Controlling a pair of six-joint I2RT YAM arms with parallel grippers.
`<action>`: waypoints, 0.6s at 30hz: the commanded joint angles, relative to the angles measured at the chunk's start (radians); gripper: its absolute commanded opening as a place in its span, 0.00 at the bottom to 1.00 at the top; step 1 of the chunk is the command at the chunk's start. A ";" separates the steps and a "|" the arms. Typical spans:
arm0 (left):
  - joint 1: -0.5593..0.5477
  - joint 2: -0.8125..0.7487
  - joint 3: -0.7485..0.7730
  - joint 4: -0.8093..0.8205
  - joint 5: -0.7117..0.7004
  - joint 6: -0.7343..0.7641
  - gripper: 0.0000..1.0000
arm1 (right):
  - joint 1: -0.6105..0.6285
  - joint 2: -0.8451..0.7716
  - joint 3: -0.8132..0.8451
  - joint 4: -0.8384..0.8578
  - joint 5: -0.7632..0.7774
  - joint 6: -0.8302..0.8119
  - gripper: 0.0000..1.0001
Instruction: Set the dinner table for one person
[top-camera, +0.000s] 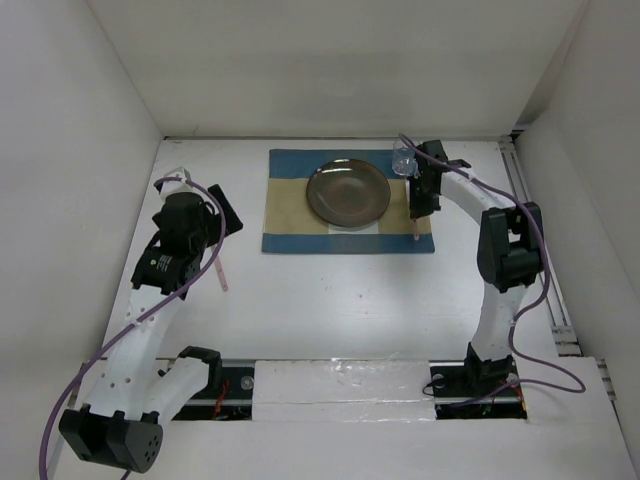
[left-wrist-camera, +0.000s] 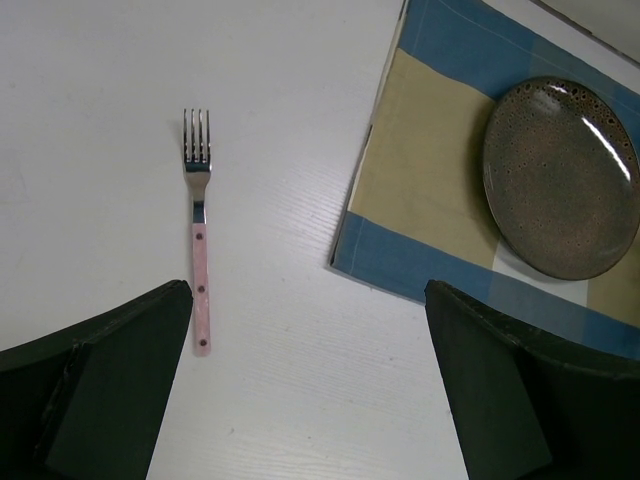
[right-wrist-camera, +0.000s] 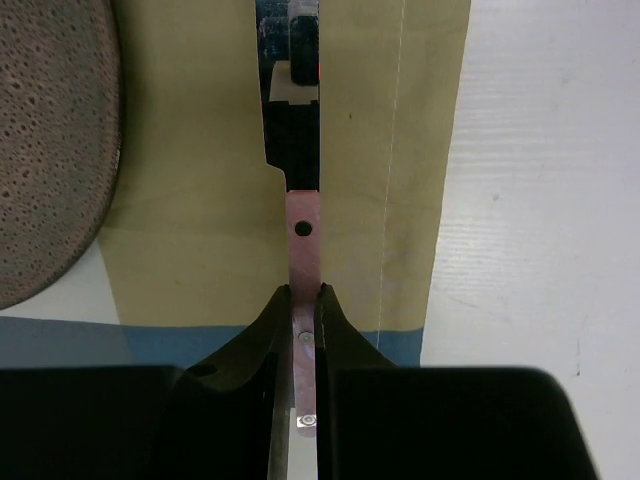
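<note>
Only the right wrist view shows the right gripper (right-wrist-camera: 303, 292) clamped on the pink-handled steel knife (right-wrist-camera: 303, 225). Its blade lies ahead over the blue-and-beige checked cloth placemat (right-wrist-camera: 400, 150), with the speckled brown round plate (right-wrist-camera: 50, 150) to the left. The left wrist view alone shows the left gripper (left-wrist-camera: 308, 290) spread wide, a pink-handled steel fork (left-wrist-camera: 198, 240) lying ahead. From above, both arms bend forward, tools pointing down at the matte white dinner table (top-camera: 330, 300) beneath.

The table (top-camera: 330, 300), a large matte white rectangular top, is lying flat and level, spreading wide across nearly the whole overhead view.
</note>
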 joint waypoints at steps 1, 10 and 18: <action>-0.003 0.008 0.021 0.025 -0.014 0.002 1.00 | -0.009 0.016 0.065 0.011 -0.026 -0.028 0.00; -0.003 0.018 0.021 0.025 -0.023 0.002 1.00 | -0.009 0.081 0.103 0.013 -0.036 -0.028 0.00; -0.003 0.027 0.021 0.025 -0.023 0.002 1.00 | -0.009 0.092 0.091 0.023 -0.036 -0.017 0.00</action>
